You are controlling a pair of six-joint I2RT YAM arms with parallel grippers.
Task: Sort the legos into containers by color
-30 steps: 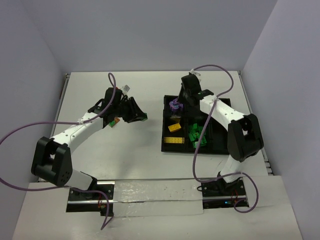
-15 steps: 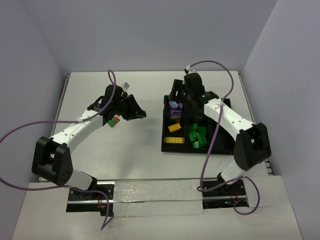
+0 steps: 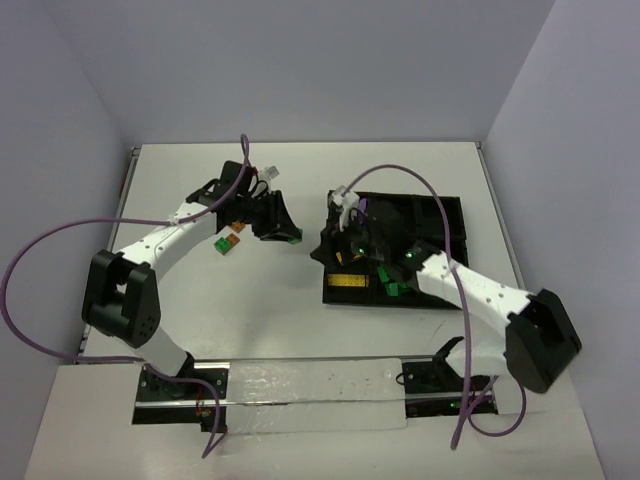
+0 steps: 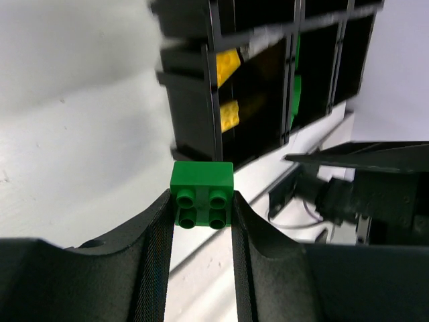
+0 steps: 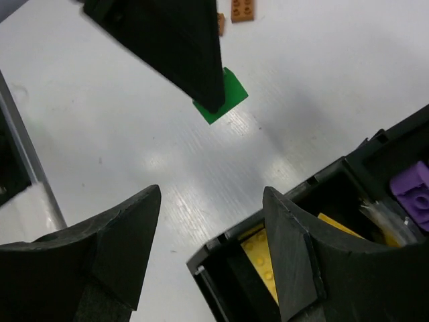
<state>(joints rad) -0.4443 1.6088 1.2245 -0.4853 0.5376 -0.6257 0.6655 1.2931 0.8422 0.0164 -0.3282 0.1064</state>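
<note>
My left gripper [image 3: 283, 231] is shut on a green lego [image 3: 295, 237] and holds it above the table, left of the black tray [image 3: 452, 212]. In the left wrist view the green lego [image 4: 201, 194] sits studs-up between my fingertips, with the tray [image 4: 213, 80] ahead holding yellow legos [image 4: 229, 115] and a green one [image 4: 295, 94]. My right gripper [image 5: 211, 201] is open and empty over the tray's left edge [image 5: 322, 184]. It sees the held green lego [image 5: 224, 100], a yellow lego [image 5: 265, 268] and a purple lego [image 5: 415, 191].
A green and orange lego cluster [image 3: 227, 242] lies on the table under the left arm. An orange lego [image 5: 242, 8] shows at the top of the right wrist view. Green legos [image 3: 392, 285] lie in a near tray compartment. Walls enclose the table.
</note>
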